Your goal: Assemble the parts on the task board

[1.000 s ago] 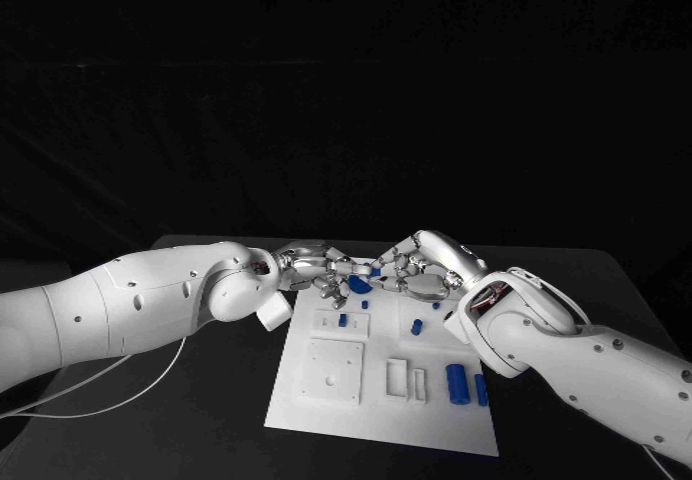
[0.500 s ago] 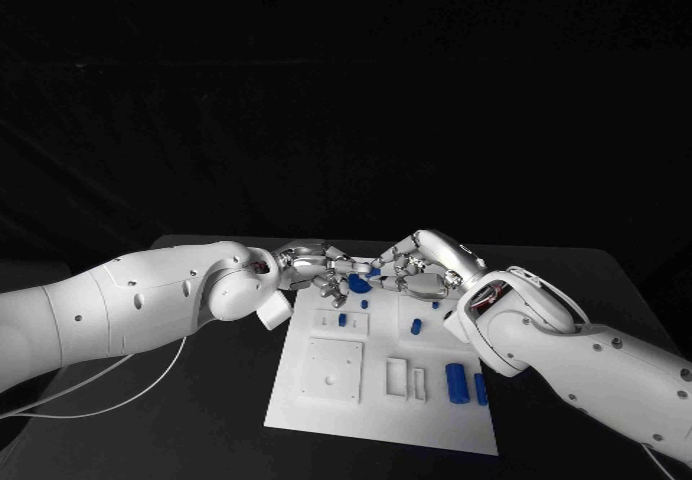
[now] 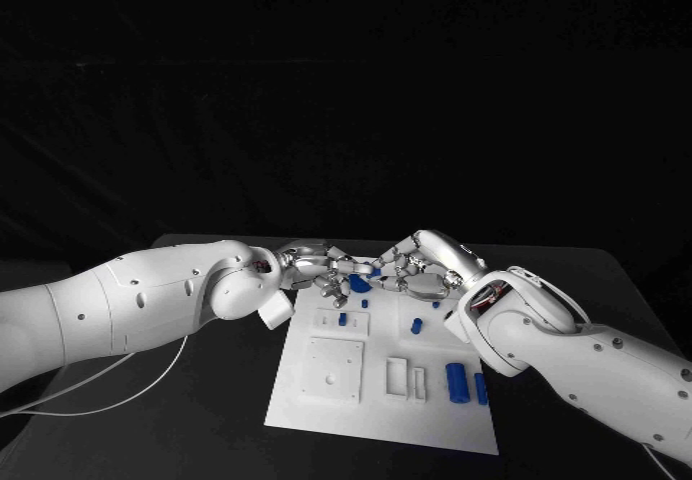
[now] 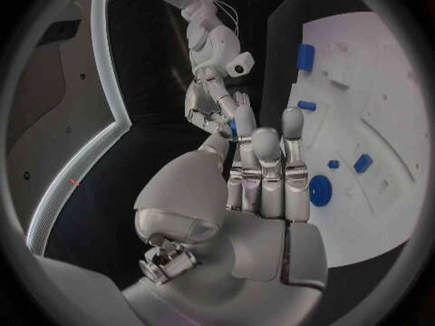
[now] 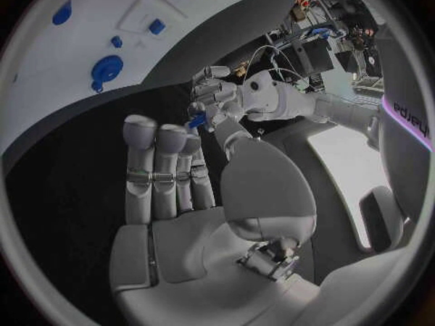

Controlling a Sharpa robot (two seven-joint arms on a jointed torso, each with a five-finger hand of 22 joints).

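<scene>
**A:** So where was everything? I saw the white task board (image 3: 378, 400) lying flat in the middle of the black desk (image 3: 188, 430), with both hands meeting just past its far edge.

**B:** Yep. The left hand (image 3: 320, 268) and right hand (image 3: 411, 275) were fingertip to fingertip over the far end of the board, with a small blue part (image 3: 358, 284) right between them. The right wrist view showed that blue piece (image 5: 195, 122) pinched in the left hand's fingers. Right hand's fingers (image 5: 159, 170) were straight, side by side, with the thumb and a fingertip seemingly holding the blue piece too.

**A:** Anything in the way?

**B:** The hands themselves covered the far strip of the board. Nearer in: one small blue peg (image 3: 343, 322) on a raised white block, another blue peg (image 3: 415, 325) beside it, and two blue cylinders (image 3: 456, 383) lying near the right edge. There was a round blue disc (image 4: 319, 190) on the board too, in the left wrist view. A white cable (image 3: 108, 395) trailed over the desk under the left arm.

**A:** Any writing?

**B:** Just pinkish letters on a pale panel (image 5: 408, 119) at the rim of the right wrist view, too bent to read properly.
</scene>
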